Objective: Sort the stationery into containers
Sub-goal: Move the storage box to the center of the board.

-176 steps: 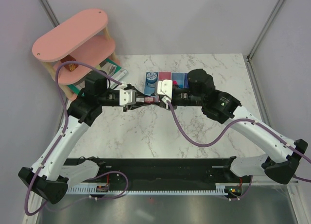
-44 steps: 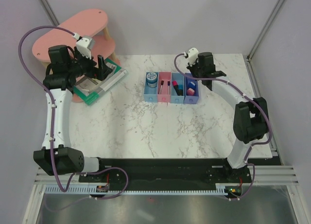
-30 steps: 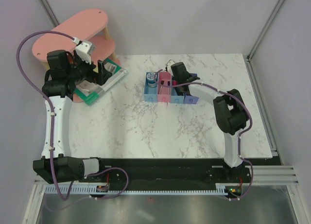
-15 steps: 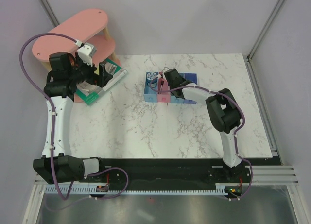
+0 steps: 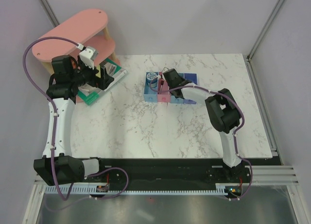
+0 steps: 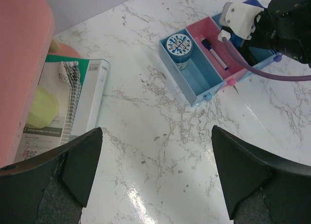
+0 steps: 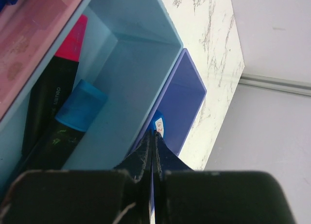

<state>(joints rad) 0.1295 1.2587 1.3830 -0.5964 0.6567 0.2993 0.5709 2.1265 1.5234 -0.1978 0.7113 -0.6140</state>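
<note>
The containers (image 5: 154, 92) stand in a row at the table's back middle. A round teal-blue pot (image 6: 178, 45) sits in the light blue bin (image 6: 194, 78), and a thin black pen (image 6: 214, 54) lies in the pink bin. Two black markers lie in the blue bin (image 7: 131, 73), one with a pink cap (image 7: 73, 39), one with a blue cap (image 7: 80, 110). A blue eraser (image 7: 159, 123) lies in the violet-blue bin (image 7: 187, 100). My right gripper (image 7: 154, 134) is shut and empty, its tip over the wall between those two bins. My left gripper (image 6: 158, 178) hangs open over bare marble.
A green-edged spiral book (image 6: 73, 102) lies at the back left beside the pink oval tiered shelf (image 5: 73, 34). The right forearm (image 5: 204, 93) stretches over the right half of the bins. The table's back edge (image 7: 218, 83) runs close behind the violet-blue bin.
The right gripper has slid a little left over the bins and stayed shut. The left arm has shifted slightly right near the book, still open.
</note>
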